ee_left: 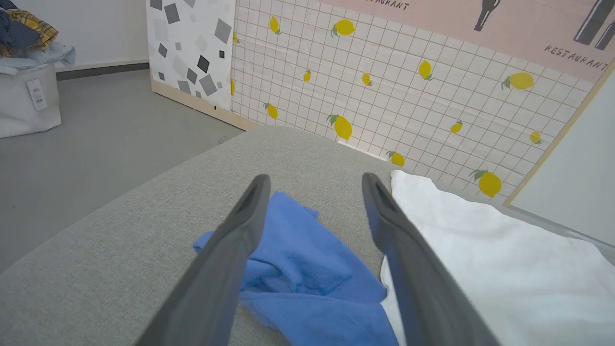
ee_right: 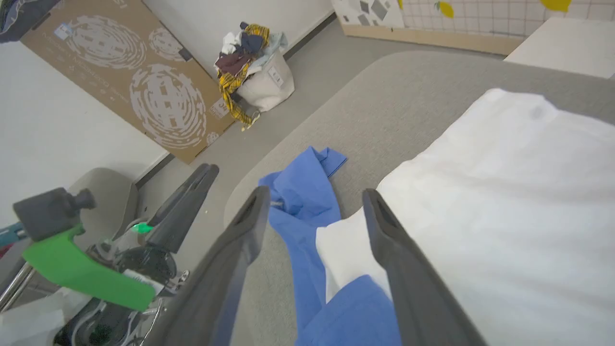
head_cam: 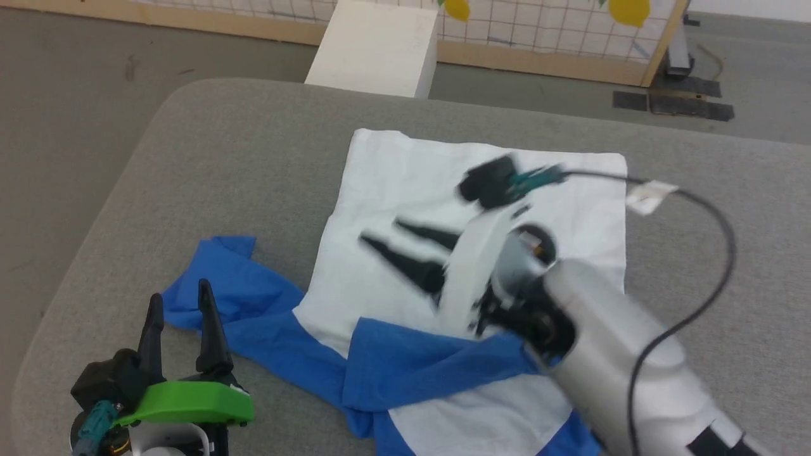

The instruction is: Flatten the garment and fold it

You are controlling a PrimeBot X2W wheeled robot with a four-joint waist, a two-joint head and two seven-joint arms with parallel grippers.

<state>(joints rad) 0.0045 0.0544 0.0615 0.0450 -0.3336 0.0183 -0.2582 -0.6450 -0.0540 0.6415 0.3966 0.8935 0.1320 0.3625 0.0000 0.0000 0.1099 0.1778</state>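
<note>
The garment (head_cam: 380, 190) lies on the grey table (head_cam: 253, 139), its white body spread flat toward the far side. A crumpled blue sleeve (head_cam: 222, 278) sticks out to the left, and a blue fold (head_cam: 418, 367) crosses the near part. My left gripper (head_cam: 180, 297) stands open at the lower left, just short of that sleeve (ee_left: 298, 240). Above the white body hovers my right gripper (head_cam: 386, 231), blurred and open, fingers pointing left, nothing between them. In the right wrist view the blue sleeve (ee_right: 302, 192) and white cloth (ee_right: 504, 192) lie below the fingers (ee_right: 384, 240).
A white box (head_cam: 380, 44) stands on the floor beyond the table. A lemon-patterned panel (ee_left: 408, 86) runs behind it. A laundry basket of clothes (ee_right: 259, 72) sits on the floor to the left, beside a cardboard sheet (ee_right: 134, 81). My left gripper (ee_right: 182, 206) appears left of the right fingers.
</note>
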